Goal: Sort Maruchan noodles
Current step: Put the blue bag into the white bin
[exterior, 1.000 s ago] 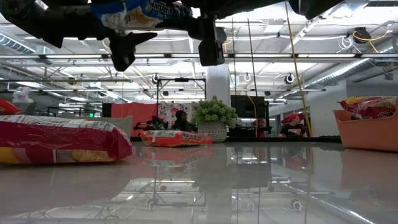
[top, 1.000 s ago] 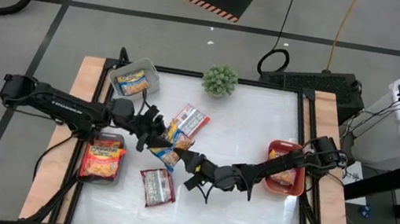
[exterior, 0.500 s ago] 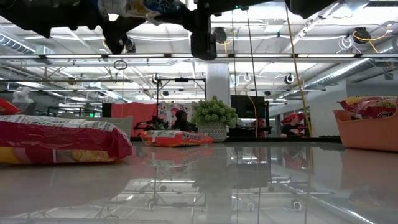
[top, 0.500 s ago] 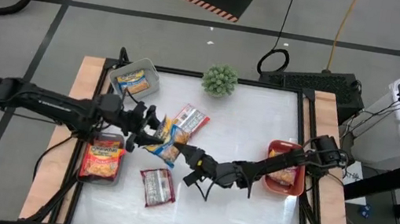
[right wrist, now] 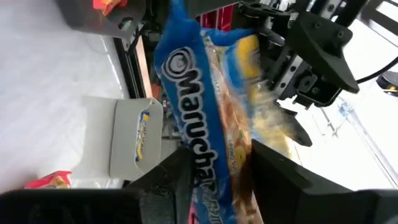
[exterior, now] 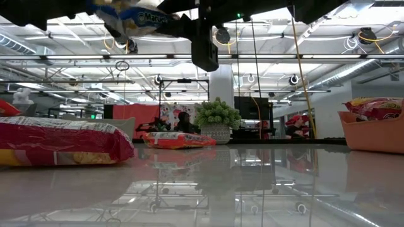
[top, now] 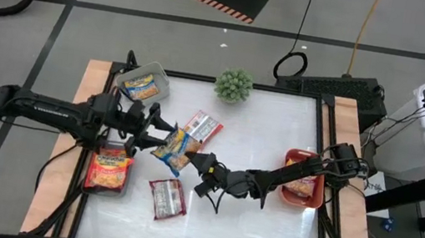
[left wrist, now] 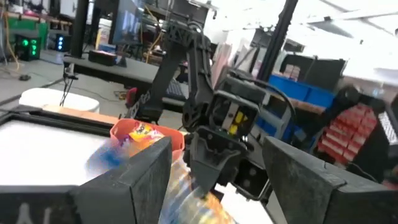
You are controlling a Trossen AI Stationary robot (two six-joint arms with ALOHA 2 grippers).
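A yellow-and-blue Maruchan packet (top: 172,147) is held in the air over the table's middle, also visible in the low view (exterior: 136,16). My right gripper (top: 191,164) reaches in from the right and is shut on it (right wrist: 217,168). My left gripper (top: 157,126) is open just left of the packet. Its fingers (left wrist: 134,180) stand apart on either side of the packet's far end (left wrist: 186,193); I cannot tell whether they touch it. A red-and-white packet (top: 203,126) and a red one (top: 167,198) lie flat on the table. My right gripper pinches the yellow-and-blue packet between its two fingers at the end nearest to it (right wrist: 214,158). The fingers come roughly level from the table's right side. The packet is lifted clear of the table and sticks out toward my left gripper.
A grey bin (top: 143,83) at the far left holds a yellow packet. Another packet (top: 110,167) lies in a tray at the left edge. An orange bin (top: 303,176) at the right holds packets. A potted plant (top: 234,84) stands at the far edge.
My left gripper has drawn back toward the table's left edge, away from the packet. My right gripper has barely moved with the packet, which stays in the air and still overlaps the red-and-white packet in the high view.
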